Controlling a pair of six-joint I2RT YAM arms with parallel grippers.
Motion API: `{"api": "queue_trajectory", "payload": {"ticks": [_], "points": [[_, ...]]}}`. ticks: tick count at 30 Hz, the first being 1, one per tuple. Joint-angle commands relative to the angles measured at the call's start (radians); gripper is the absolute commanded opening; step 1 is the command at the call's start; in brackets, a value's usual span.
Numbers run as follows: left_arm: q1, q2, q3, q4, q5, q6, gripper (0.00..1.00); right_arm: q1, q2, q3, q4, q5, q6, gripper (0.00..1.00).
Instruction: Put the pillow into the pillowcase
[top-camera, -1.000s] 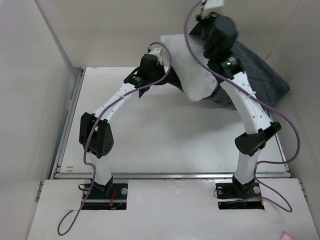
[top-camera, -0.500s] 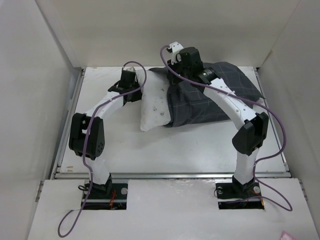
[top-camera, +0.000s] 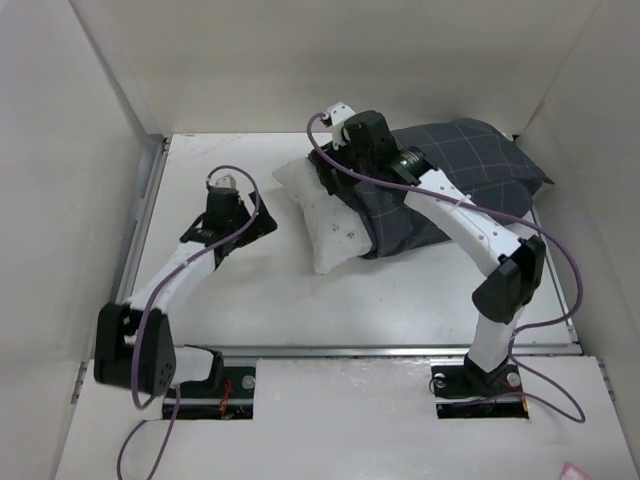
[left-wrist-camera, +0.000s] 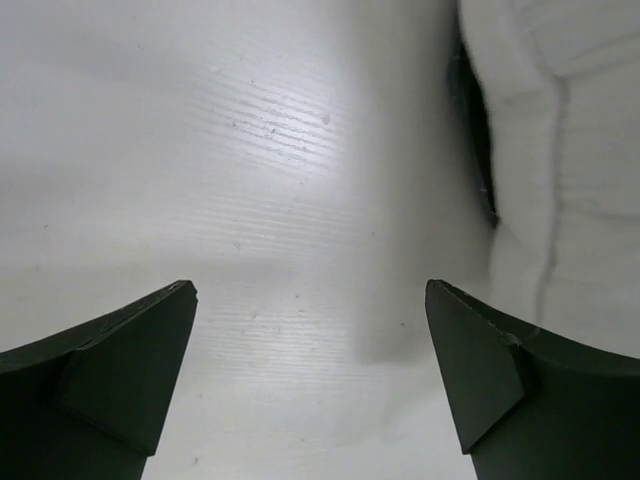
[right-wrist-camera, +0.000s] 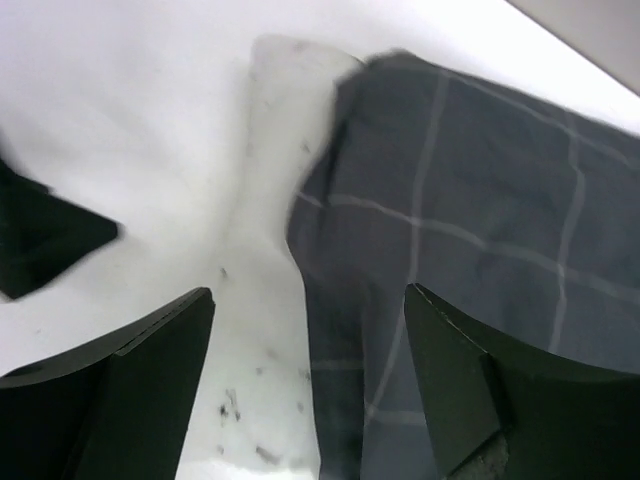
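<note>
The bare end of the pillow (top-camera: 325, 215) is poking out of the pillowcase (top-camera: 450, 180) directly beneath the right gripper (right-wrist-camera: 309, 291), which is hanging spread wide, apparently touching nothing. The pillowcase is needing a firm pinch at its edge and a pull over that end. The left gripper (left-wrist-camera: 310, 290) is gaping empty, with the pillow just to its right.

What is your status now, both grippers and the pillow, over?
Left gripper open, above table beside pillow. Right gripper open, over pillowcase mouth. Pillow partly inside, one end sticks out. Nothing in the way.
</note>
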Motion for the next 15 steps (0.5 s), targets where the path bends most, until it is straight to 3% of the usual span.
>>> {"api": "queue_trajectory", "payload": {"ticks": [1,3,7,9,15], "points": [[0.034,-0.157,-0.096,0.133,0.071,-0.063,1.00,0.019,-0.156,-0.064,-0.015,0.257,0.071,0.83],[0.048,-0.235,-0.189,0.250,0.200,-0.085,1.00,0.041,-0.199,-0.119,-0.015,0.338,0.100,0.83],[0.032,-0.266,-0.311,0.577,0.469,-0.131,1.00,0.082,-0.293,-0.309,-0.036,0.325,0.112,0.72],[-0.021,-0.208,-0.288,0.630,0.487,-0.143,1.00,0.095,-0.293,-0.325,-0.047,0.314,0.141,0.60],[-0.104,-0.027,-0.184,0.709,0.556,-0.112,1.00,0.113,-0.272,-0.389,-0.065,0.311,0.169,0.51]]}}
